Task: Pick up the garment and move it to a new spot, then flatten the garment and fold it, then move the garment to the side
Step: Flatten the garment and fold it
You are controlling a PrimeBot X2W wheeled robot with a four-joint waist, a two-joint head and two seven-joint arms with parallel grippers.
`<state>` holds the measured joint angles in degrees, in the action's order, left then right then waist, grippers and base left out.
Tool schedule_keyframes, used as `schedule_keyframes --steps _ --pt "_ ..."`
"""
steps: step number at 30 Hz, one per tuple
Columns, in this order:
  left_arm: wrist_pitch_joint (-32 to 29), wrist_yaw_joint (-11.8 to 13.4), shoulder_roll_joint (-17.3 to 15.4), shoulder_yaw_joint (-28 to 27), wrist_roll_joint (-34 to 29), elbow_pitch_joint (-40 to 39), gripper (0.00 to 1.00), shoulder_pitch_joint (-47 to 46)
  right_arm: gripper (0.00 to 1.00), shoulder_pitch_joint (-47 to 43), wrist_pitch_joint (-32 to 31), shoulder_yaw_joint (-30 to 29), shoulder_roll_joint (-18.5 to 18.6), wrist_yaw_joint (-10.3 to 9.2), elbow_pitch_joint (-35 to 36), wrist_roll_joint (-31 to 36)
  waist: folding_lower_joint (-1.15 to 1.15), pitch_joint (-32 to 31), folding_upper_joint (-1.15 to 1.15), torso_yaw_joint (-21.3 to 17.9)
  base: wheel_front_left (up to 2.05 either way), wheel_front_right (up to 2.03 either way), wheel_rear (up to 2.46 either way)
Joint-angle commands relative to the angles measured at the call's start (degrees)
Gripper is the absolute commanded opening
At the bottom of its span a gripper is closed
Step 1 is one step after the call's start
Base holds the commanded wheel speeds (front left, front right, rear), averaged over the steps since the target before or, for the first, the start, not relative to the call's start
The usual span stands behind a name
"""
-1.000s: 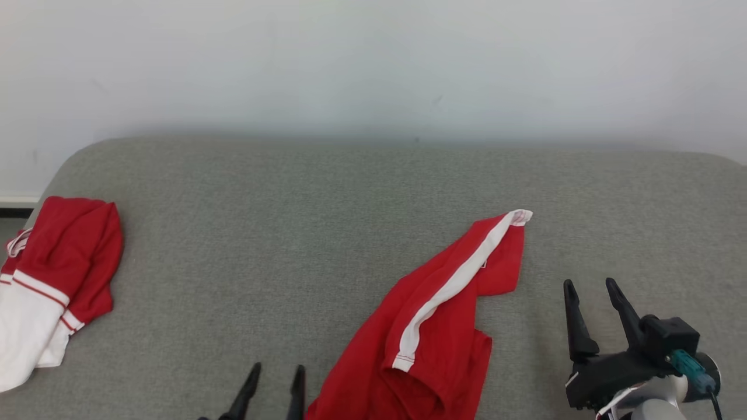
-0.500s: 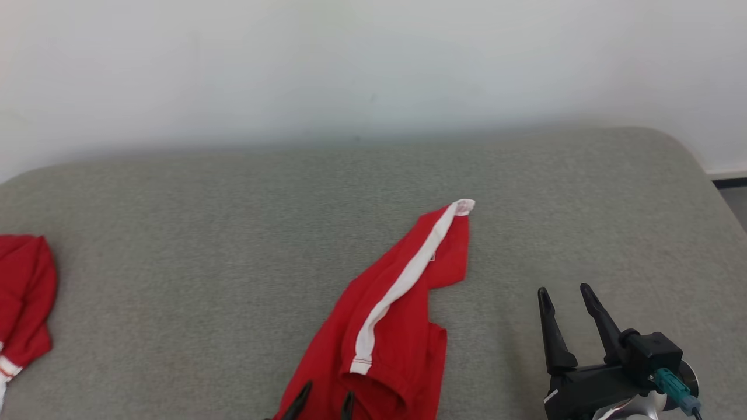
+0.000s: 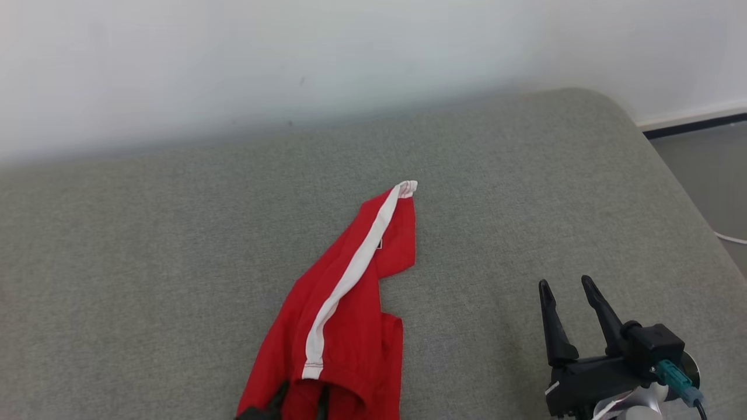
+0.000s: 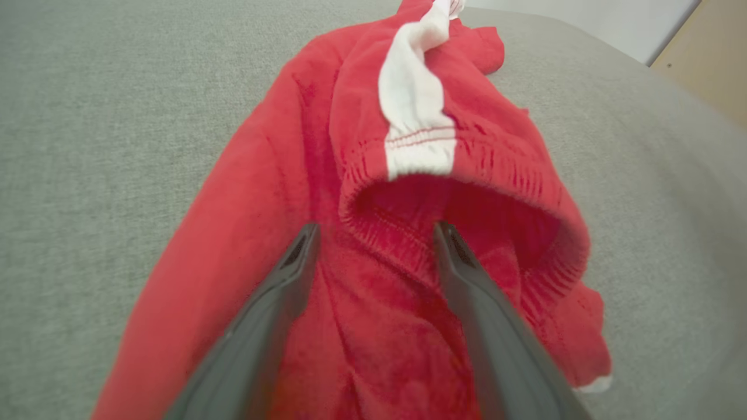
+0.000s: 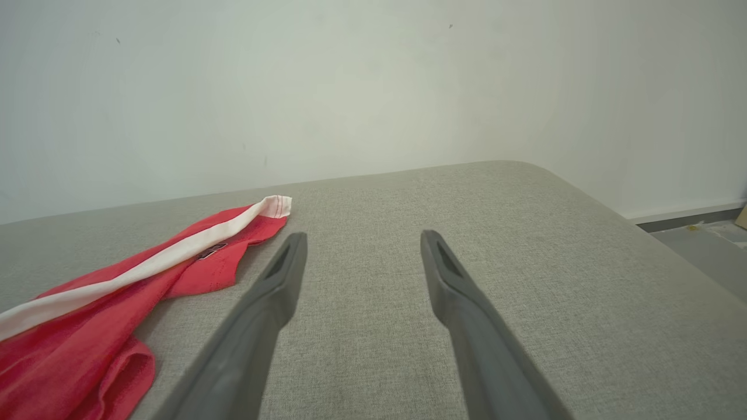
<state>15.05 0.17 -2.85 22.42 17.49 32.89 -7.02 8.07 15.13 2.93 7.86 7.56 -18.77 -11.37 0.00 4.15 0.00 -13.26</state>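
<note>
At the near edge of the grey fabric-covered cushion (image 3: pixel 146 245), the left gripper (image 4: pixel 376 228) is poised over the gathered waistband of the crumpled red garment with a white side stripe (image 3: pixel 350 291), jaws spread wide and gripping nothing. The garment runs diagonally from the middle of the near edge toward the far right corner. Near the near right corner, the right gripper (image 3: pixel 565 283) is well apart from the cloth, jaws wide and empty. A plain white wall (image 3: pixel 292 46) rises beyond the far edge.
</note>
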Motion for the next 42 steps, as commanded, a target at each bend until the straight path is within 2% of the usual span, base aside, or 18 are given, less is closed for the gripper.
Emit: schedule_keyframes --steps 1,7,10,13,19,29,30,31,32,33,39,42 --pt "0.2 0.1 -0.1 0.0 -0.2 0.3 0.0 -0.9 1.0 0.4 0.0 0.2 -0.3 -0.15 0.3 -0.3 0.0 1.2 0.0 -1.1 0.0 0.0 0.0" --pt "0.2 0.1 -0.1 -2.1 -3.9 -2.6 0.0 -2.0 1.0 0.2 0.0 -0.4 -0.8 -0.15 0.7 -0.6 0.0 1.7 0.0 -0.6 0.0 0.0 0.0" --pt "0.2 0.4 -0.7 -4.0 -6.0 -4.7 0.0 -2.9 1.0 -0.1 0.0 -0.8 -1.1 -0.15 0.6 -0.9 0.0 1.7 0.0 0.1 0.0 0.0 0.0" --pt "0.2 -0.3 -2.3 -6.1 -8.8 -8.0 0.0 -4.2 1.0 -0.6 0.0 -1.0 -1.6 -0.15 0.2 -1.3 0.0 1.4 0.0 1.3 0.0 0.0 0.0" --pt "0.2 -3.3 -7.6 -8.1 -13.9 -12.8 0.0 -10.2 1.0 0.0 0.0 -0.1 -2.7 -0.15 -0.1 -1.5 0.0 1.2 0.0 2.8 0.0 0.0 0.0" --pt "0.2 -6.2 -18.9 -7.5 -18.5 -9.3 0.0 -20.4 1.0 1.5 0.0 0.2 -2.3 -0.15 -0.4 -1.8 0.0 3.8 0.0 1.1 0.0 0.0 0.0" --pt "0.2 -6.4 -19.6 -7.6 -18.5 -8.5 0.07 -20.8 1.0 1.7 0.0 0.1 -2.3 -0.15 -0.4 -1.9 0.0 4.0 0.0 0.8 0.0 0.0 0.0" --pt "0.2 -6.2 -19.9 -7.7 -18.3 -7.6 0.29 -20.6 1.0 1.8 0.0 0.1 -2.2 -0.15 -0.4 -1.9 0.0 4.1 0.0 0.4 0.0 0.0 0.0" --pt "0.2 -5.9 -20.1 -8.0 -18.0 -6.3 0.77 -20.3 1.0 1.9 0.0 0.1 -2.2 -0.15 -0.4 -1.9 0.0 4.2 0.0 0.1 0.0 0.0 0.0" --pt "0.2 -5.4 -20.2 -8.5 -17.5 -4.5 1.0 -19.6 1.0 1.9 0.0 0.1 -2.1 -0.15 -0.5 -1.8 0.0 4.2 0.0 -0.3 0.0 0.0 0.0" --pt "0.2 -2.0 -17.2 -13.9 -12.2 1.1 1.0 -16.1 1.0 1.3 0.0 -0.6 -2.0 -0.15 -0.5 -2.0 0.0 4.2 0.0 -0.7 0.0 0.0 0.0" --pt "0.2 0.4 -14.5 -16.4 -10.8 0.5 1.0 -13.8 1.0 0.7 0.0 -1.1 -2.1 -0.14 -0.7 -1.6 0.0 3.5 0.0 0.4 0.0 0.0 0.0"
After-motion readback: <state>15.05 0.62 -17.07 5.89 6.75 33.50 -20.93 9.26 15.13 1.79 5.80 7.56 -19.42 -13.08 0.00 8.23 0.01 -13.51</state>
